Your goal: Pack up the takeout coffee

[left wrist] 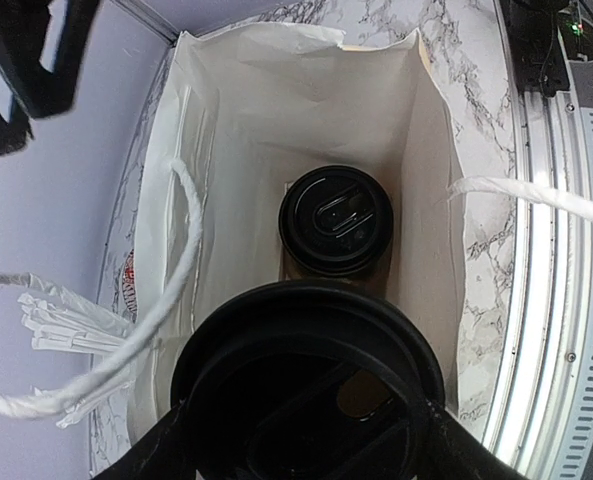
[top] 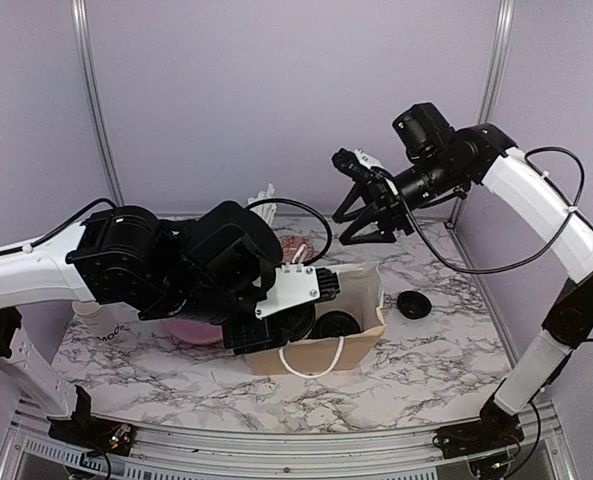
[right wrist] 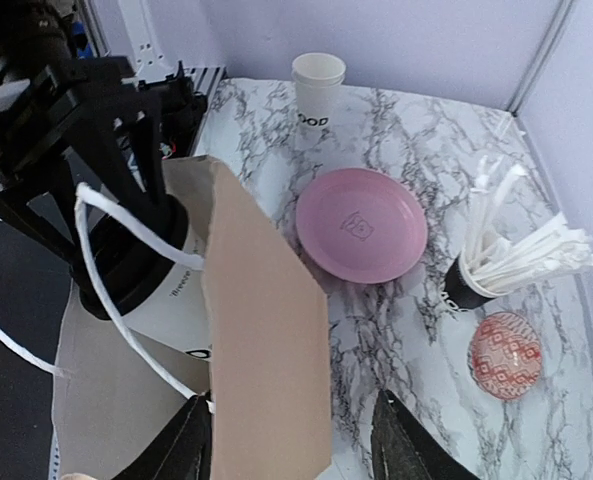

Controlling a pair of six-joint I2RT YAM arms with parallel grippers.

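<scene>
My left pincer is clamped on the takeout coffee, a white cup with a black lid, held in the open mouth of the brown paper bag. The lettering visible on its side reads "OD"; the smaller print is illegible. 1 other lidded cup stands upright on the bag floor. My right pincer has its 2 fingers apart above the bag wall, gripping nothing. The cup stack on the worktop reads "OOD".
</scene>
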